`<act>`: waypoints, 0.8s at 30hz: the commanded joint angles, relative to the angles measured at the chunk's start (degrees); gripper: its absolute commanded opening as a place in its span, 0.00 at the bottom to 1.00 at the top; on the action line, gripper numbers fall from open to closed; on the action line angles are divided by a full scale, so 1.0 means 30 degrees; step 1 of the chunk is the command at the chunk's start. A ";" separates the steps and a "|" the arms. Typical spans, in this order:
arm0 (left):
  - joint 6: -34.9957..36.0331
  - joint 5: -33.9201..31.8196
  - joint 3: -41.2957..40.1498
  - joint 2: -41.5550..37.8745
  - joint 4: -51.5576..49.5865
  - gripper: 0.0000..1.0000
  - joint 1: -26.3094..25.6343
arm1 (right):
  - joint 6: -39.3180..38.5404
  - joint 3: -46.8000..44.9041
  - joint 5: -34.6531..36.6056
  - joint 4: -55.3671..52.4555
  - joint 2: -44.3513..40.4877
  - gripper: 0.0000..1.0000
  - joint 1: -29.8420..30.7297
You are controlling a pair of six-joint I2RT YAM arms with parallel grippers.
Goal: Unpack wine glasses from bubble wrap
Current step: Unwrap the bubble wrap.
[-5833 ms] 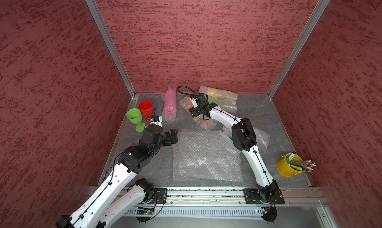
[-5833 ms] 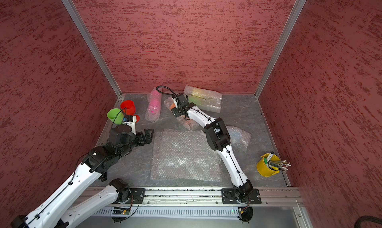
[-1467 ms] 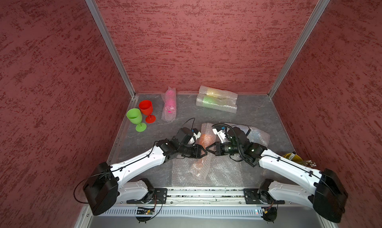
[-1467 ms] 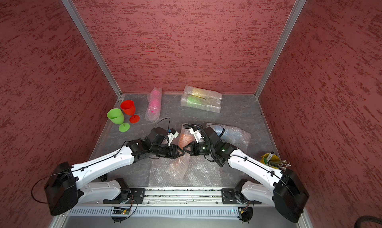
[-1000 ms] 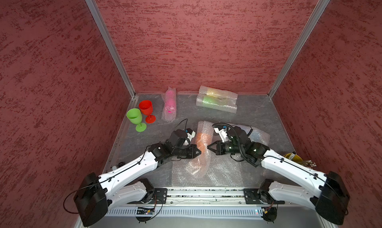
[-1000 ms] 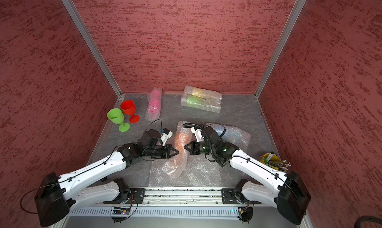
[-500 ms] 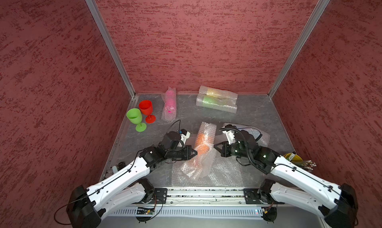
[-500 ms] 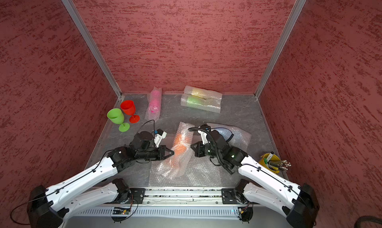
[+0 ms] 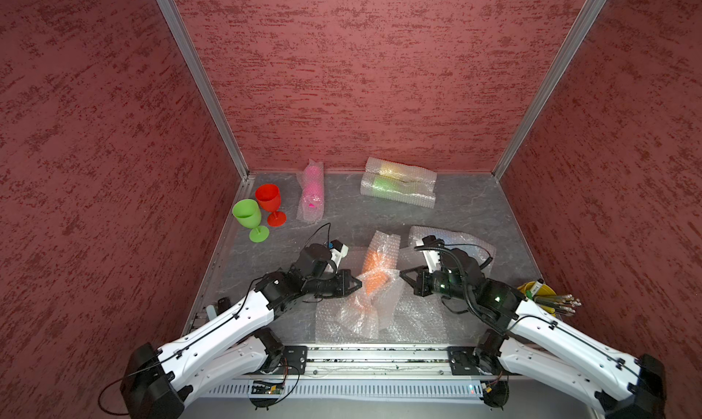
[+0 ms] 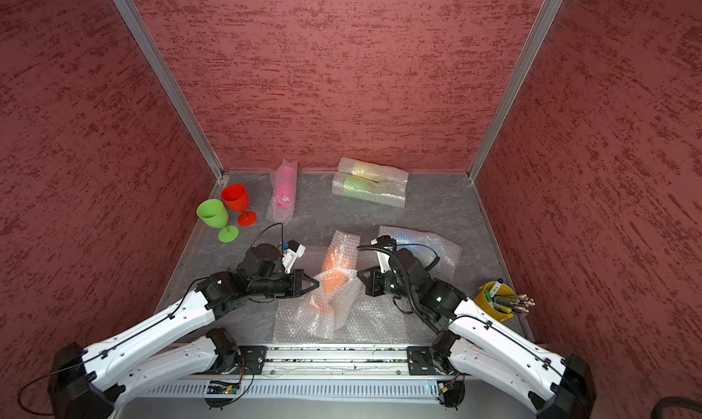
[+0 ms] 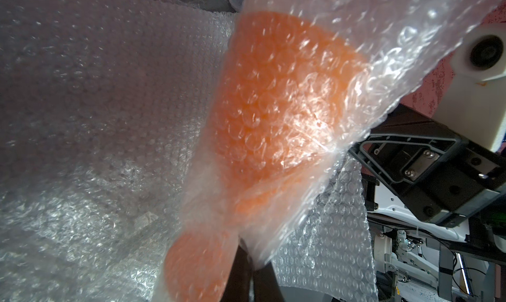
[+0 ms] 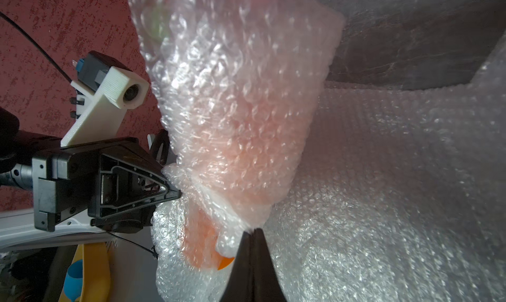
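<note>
- At the far left, by the side wall, an unwrapped light green goblet [image 9: 247,215] stands upright, with a red goblet [image 9: 269,202] upright just beside it
- Next along, near the back wall, a pink goblet [image 9: 312,188] lies inside a bubble wrap sleeve [image 9: 308,212]
- My left gripper [image 9: 358,284] reaches in from the left, jaws closed and pinching one edge of the crumpled bubble wrap [image 9: 380,307] at the middle of the table
- Inside that wrap is the orange goblet [image 9: 374,274], mostly covered and lying between my two grippers; the wrap's lower end drapes onto a flat bubble wrap sheet [image 9: 418,322] spread near the front rail
- At the back, right of centre, a yellow goblet [image 9: 391,169] and a wrapped green goblet [image 9: 381,187] lie in separate sleeves, side by side and touching
- My right gripper [image 9: 402,274] comes in from the right, jaws pressed shut on the opposite edge of the same crumpled bubble wrap
- Behind my right arm lies another bubble wrap piece [image 9: 469,242]; a top view shows a bluish tint [image 10: 402,238] in it, but I cannot tell what it holds
- At the far right stands a yellow cup [image 10: 484,305] holding utensils
</note>
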 commanded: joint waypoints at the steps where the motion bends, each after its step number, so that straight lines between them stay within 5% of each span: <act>1: -0.0426 -0.0919 -0.0570 0.0079 -0.1414 0.00 0.0274 | 0.0265 -0.0501 0.2714 -0.1632 -0.0477 0.00 -0.0237; 15: -0.1187 -0.0532 -0.1100 0.0928 -0.1093 0.00 -0.0535 | 0.0000 -0.0547 0.2470 -0.0339 0.1033 0.00 -0.0396; 24: -0.2183 0.0432 -0.1879 0.0283 -0.0755 0.00 0.0805 | 0.0382 -0.0649 0.3511 -0.1032 0.1333 0.00 -0.1106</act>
